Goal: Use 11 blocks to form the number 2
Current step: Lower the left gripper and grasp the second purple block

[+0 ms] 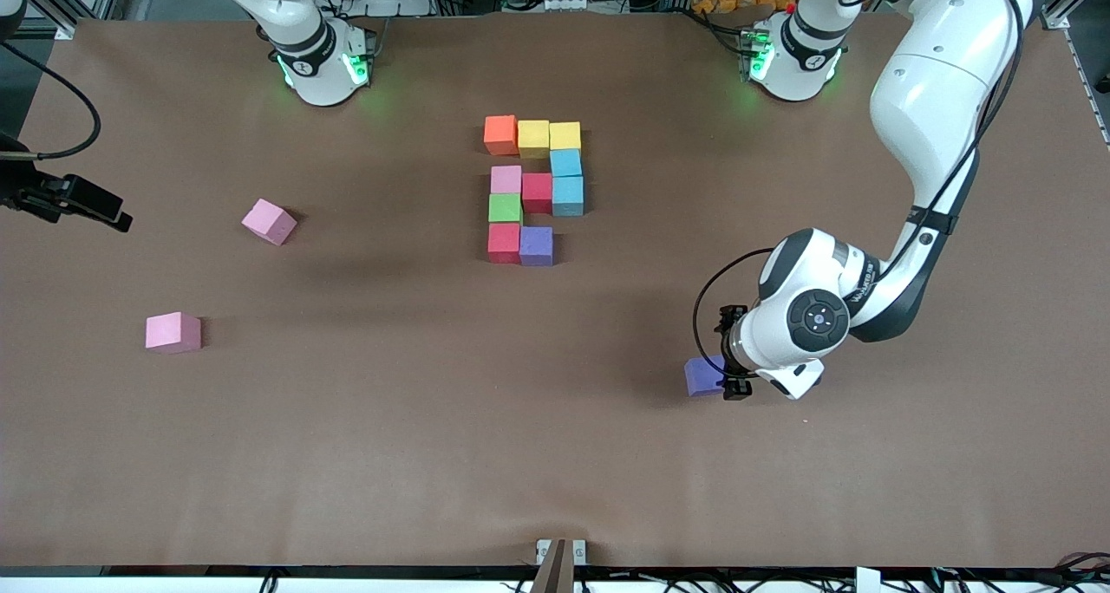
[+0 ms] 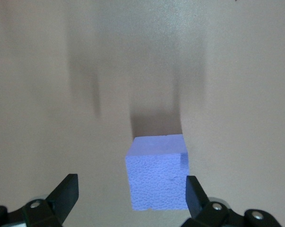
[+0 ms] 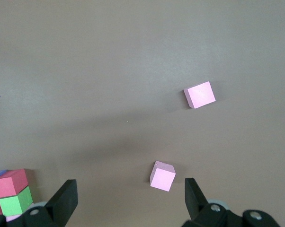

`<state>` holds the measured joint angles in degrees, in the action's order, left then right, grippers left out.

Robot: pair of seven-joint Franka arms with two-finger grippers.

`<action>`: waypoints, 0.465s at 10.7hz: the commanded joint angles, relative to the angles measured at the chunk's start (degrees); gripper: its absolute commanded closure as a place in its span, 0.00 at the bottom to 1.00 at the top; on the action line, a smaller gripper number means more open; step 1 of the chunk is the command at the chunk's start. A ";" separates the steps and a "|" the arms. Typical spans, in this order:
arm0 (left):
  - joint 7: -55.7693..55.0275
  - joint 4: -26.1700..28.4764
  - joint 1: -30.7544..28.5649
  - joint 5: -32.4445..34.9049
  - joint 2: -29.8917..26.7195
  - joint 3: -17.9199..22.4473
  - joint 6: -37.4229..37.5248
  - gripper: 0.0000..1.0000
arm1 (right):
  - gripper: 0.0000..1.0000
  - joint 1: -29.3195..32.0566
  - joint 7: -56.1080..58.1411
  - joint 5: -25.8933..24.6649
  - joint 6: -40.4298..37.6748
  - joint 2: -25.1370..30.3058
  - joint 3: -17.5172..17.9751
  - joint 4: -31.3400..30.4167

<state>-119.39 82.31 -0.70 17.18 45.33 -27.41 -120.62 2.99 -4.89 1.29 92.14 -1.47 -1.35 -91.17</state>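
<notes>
Brown paper-covered table (image 1: 364, 454), arm bases along the edge farthest from the front camera.

Partial number 2 (image 1: 536, 190) sits mid-table, ten cubes, all touching:
- row nearest the bases: orange block (image 1: 500, 134), two yellow blocks (image 1: 533, 138) (image 1: 564, 135)
- two light blue blocks (image 1: 565, 162) (image 1: 568, 196) stacked down the column at the left arm's end
- middle row: pink block (image 1: 506, 179), red block (image 1: 537, 192), then the lower light blue
- green block (image 1: 505, 208) under the pink one
- row nearest the front camera: red block (image 1: 504, 243) and purple block (image 1: 536, 245); third slot of that row unfilled

Loose purple block (image 1: 704, 376) is on the table toward the left arm's end, nearer the front camera than the digit, well apart from it. Left gripper (image 1: 735, 376) is low right at it. In the left wrist view the fingers (image 2: 64, 191) are spread wide with the cube (image 2: 156, 172) between them, off-centre, close to one finger; no grip visible, cube resting on the table.

Two spare pink blocks toward the right arm's end, well apart from the digit: one tilted (image 1: 269, 221), one (image 1: 173, 332) nearer the front camera.

Right gripper (image 1: 87, 201) waits over the table edge at the right arm's end, jaws wide, nothing between them; its wrist view shows both pink spares (image 3: 199, 94) (image 3: 162, 176) and a corner of the digit.
</notes>
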 commanded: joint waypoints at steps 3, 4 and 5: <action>-4.53 -0.22 3.60 1.10 0.46 4.19 -3.74 0.00 | 0.00 -0.09 -0.39 -0.59 -0.30 -0.38 -0.24 0.73; -4.54 -0.22 4.04 1.10 0.55 4.90 -4.27 0.00 | 0.00 -0.17 -0.39 -0.59 -0.30 -0.38 -0.24 0.73; -4.45 -0.22 4.04 1.10 0.81 4.99 -4.44 0.00 | 0.00 -0.17 -0.39 -0.68 -0.21 -0.38 -0.32 0.73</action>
<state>-122.56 82.33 2.67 17.18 45.74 -23.19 -124.19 3.00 -4.91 1.28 92.18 -1.59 -1.46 -91.17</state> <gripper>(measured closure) 0.000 0.000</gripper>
